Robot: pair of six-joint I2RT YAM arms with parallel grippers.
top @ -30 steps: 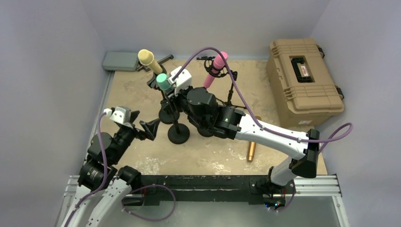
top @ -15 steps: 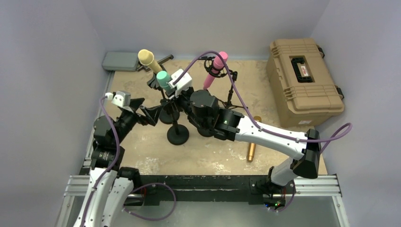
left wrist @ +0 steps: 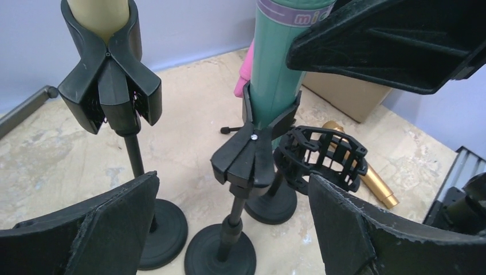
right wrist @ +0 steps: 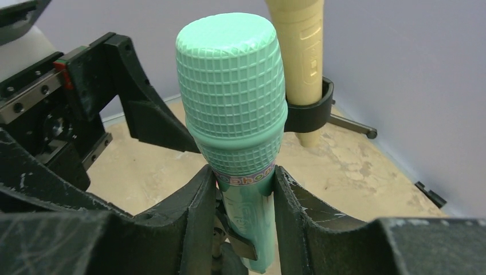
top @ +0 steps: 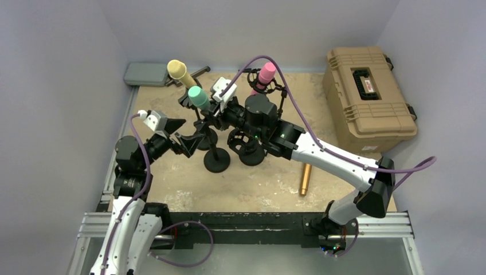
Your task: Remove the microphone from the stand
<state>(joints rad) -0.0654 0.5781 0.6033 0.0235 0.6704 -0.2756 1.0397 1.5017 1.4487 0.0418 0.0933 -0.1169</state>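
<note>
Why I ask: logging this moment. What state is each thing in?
green mic, seated in its stand
right gripper, shut on green mic
left gripper, open, holding nothing
yellow mic, mounted
pink mic, mounted
gold mic, lying flat
shock mount, empty
case, lid shut
</note>
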